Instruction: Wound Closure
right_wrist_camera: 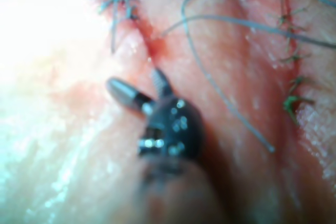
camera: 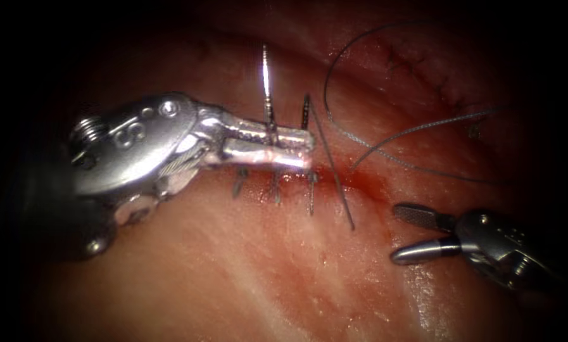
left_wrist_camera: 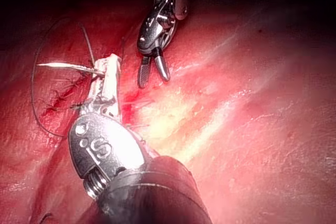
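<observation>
My left tool lies across the cut with its jaws shut on the curved needle, gripping it well back from the point. The needle's bright pointed part stands free above the tissue. In the left wrist view the same jaws hold the needle, which sticks out sideways. My right tool hovers open and holding nothing, low on the cut's right side, also seen as right tool and right tool. Thread loops over the tissue on the right.
Three dark stitches cross the cut under the left jaws, and a long thread tail slants beside them. Red fluid wets the cut's right end. A second sutured line runs at the far right, also seen as sutured line.
</observation>
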`<state>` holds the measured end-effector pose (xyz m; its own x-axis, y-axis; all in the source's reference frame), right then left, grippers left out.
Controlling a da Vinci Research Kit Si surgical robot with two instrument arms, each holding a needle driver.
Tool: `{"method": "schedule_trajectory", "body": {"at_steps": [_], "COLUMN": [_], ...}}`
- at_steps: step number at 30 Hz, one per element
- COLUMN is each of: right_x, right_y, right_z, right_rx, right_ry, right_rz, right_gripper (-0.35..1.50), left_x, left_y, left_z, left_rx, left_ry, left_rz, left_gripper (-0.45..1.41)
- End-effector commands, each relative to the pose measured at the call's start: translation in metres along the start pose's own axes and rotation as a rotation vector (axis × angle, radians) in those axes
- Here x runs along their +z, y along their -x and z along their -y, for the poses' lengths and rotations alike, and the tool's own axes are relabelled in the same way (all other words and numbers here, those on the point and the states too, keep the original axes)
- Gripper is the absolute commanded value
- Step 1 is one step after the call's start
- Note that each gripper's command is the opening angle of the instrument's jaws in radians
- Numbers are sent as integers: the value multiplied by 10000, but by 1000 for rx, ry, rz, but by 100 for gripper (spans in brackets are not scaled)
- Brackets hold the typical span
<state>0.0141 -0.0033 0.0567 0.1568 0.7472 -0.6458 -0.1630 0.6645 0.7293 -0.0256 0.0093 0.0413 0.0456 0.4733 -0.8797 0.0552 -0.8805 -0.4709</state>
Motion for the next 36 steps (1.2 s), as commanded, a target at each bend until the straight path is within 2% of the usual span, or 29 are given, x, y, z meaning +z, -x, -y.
{"method": "schedule_trajectory", "body": {"at_steps": [1,5,6,8,11,15,16,21,24,25,28,36], "right_x": [9,12,13,13,14,21,30,49,58,60,64,80], "right_y": [5,-3,-14,-18,-38,-43,-40,-26,-15,-9,-9,-1], "right_z": [5,18,29,32,40,44,46,43,37,35,32,22], "right_rx": [-35,-133,-177,-191,-282,-293,-291,-300,-309,-313,-314,-325], "right_ry": [-2,-3,7,17,123,176,206,232,240,243,238,239], "right_rz": [-1,-1,0,1,16,22,23,17,17,19,18,30], "right_gripper": [123,126,121,120,113,113,116,109,101,89,83,83], "left_x": [2,-12,-19,-21,-33,-42,-47,-50,-48,-46,-43,-31], "left_y": [9,8,9,10,10,4,0,0,1,1,2,10], "left_z": [5,31,41,45,56,61,59,43,30,23,19,11], "left_rx": [29,109,137,147,191,212,216,225,233,237,240,252], "left_ry": [-9,-84,-110,-120,-163,-198,-208,-201,-193,-190,-185,-177], "left_rz": [19,71,93,102,104,86,60,14,10,7,2,-7], "left_gripper": [-45,-45,-45,-45,-45,-45,-45,-45,-45,-45,-45,-45]}}
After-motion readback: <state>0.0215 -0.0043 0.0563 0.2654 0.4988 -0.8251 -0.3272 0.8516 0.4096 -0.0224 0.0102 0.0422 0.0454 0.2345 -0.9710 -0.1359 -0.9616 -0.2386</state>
